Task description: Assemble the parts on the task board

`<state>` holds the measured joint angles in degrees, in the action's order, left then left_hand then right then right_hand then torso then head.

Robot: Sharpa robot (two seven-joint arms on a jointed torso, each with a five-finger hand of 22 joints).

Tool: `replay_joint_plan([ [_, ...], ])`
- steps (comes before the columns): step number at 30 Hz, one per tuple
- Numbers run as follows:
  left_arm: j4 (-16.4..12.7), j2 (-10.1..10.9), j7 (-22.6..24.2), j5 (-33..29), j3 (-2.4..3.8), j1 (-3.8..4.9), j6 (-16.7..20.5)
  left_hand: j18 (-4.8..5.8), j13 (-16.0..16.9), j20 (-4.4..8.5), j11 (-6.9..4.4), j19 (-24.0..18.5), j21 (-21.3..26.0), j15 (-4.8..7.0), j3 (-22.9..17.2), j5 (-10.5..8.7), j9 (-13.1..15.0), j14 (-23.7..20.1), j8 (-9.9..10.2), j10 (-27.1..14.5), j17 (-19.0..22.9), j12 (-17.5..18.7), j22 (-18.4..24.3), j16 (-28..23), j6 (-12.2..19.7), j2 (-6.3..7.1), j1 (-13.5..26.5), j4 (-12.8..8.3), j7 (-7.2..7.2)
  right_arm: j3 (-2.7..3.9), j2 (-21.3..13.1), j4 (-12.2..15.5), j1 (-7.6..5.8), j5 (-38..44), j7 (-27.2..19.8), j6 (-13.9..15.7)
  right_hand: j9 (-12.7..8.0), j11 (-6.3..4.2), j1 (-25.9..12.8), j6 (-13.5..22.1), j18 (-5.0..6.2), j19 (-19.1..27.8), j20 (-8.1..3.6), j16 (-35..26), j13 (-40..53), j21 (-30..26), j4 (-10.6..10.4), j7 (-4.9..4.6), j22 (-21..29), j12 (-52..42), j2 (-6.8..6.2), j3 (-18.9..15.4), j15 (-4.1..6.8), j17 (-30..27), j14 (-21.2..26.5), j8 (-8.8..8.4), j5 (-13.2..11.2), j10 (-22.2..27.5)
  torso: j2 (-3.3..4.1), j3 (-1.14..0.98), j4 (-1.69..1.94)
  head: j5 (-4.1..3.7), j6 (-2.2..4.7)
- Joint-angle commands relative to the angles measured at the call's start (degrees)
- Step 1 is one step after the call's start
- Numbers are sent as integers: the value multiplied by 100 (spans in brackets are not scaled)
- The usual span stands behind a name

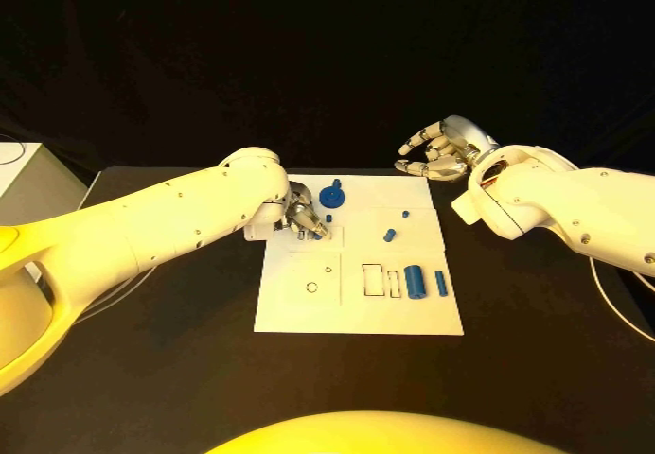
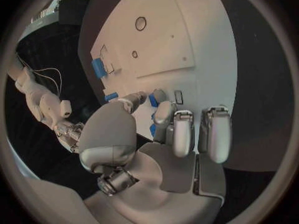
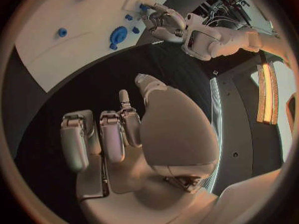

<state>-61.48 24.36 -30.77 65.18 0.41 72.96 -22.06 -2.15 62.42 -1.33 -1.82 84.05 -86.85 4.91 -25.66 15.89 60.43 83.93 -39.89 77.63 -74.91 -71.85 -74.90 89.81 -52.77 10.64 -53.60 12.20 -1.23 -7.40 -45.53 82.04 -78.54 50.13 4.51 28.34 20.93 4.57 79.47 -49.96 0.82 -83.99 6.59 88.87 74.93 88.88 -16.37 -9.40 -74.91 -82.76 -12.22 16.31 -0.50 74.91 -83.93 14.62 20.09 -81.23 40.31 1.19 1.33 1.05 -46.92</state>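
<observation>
Pinching: left hand (image 1: 306, 219) holds a small blue peg (image 1: 327, 218) between thumb and finger, low over the task board (image 1: 358, 317), near its far left corner.
Right hand (image 1: 437, 149): fingers loosely spread, holding nothing, above the counter (image 1: 164, 378) beyond the board's far right corner.
Nearby: blue round part (image 1: 336, 197) just beyond the left hand.

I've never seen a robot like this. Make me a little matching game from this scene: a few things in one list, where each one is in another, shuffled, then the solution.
Things:
1. left hand
2. right hand
3. blue gear-shaped part
4. large blue cylinder

Places:
A. lying on the task board, at its right side
B. raised over the black table, beyond the board's far right corner
C. on the board's far edge, near the middle
D. down on the board's far left area, fingers at a small blue part

Pairs: 1-D, 2-B, 3-C, 4-A
</observation>
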Motion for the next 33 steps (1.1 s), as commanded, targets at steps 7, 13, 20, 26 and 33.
replay_joint_plan([
  [7,-190,127,-17,60,-3,-61,10,53,-16,14,-34,184,36,20,373,-524,54,607,71,-26,-1509,2,-826,19,0,-10,-151,371,-39,2,-4,2,15,50,-68,-35,7,12,-33,34,-44,-533,-41,-31,640,-39,12,-8,-1411,31,-9,35,16,1183,-524,31,16,33,-5,0,10,-10,8],
  [13,-286,189,-12,58,57,-61,75,53,-16,15,-34,186,35,21,452,-627,66,607,78,-26,-1509,0,-830,19,-5,-33,-157,436,-39,2,-5,-1,24,48,-69,-36,7,12,-33,34,-44,-533,-41,-31,640,-39,12,-8,-1411,31,-9,35,16,1183,-524,31,16,33,-5,0,5,-5,30],
  [20,-460,309,-9,103,289,-60,83,50,-39,15,-35,179,42,21,467,-648,67,607,80,-37,-1509,16,-818,19,-4,-40,-159,438,-39,2,-19,-11,34,45,-70,-34,10,12,-40,37,-42,-529,-41,-37,637,-48,11,-8,-1405,34,-13,47,17,1170,-520,37,20,36,-11,-5,9,-4,63],
  [26,-653,477,-7,172,562,-56,26,41,-100,14,-30,156,63,20,485,-654,71,607,101,-77,-1509,61,-781,19,24,-65,-238,420,-44,2,-39,-23,38,42,-72,-24,10,12,-40,37,-42,-529,-41,-37,637,-48,11,-8,-1405,34,-13,47,17,1170,-520,37,20,36,-13,-6,15,-10,99],
  [33,-956,686,19,91,931,-53,162,-98,-637,-95,155,-245,429,-136,403,-555,-134,537,557,-553,-1363,492,-174,-110,364,-198,-733,424,-254,2,-81,-8,48,38,-78,-15,10,12,-40,37,-42,-529,-41,-37,637,-48,11,-8,-1405,34,-13,47,17,1170,-520,37,20,36,-4,1,6,-3,178],
])
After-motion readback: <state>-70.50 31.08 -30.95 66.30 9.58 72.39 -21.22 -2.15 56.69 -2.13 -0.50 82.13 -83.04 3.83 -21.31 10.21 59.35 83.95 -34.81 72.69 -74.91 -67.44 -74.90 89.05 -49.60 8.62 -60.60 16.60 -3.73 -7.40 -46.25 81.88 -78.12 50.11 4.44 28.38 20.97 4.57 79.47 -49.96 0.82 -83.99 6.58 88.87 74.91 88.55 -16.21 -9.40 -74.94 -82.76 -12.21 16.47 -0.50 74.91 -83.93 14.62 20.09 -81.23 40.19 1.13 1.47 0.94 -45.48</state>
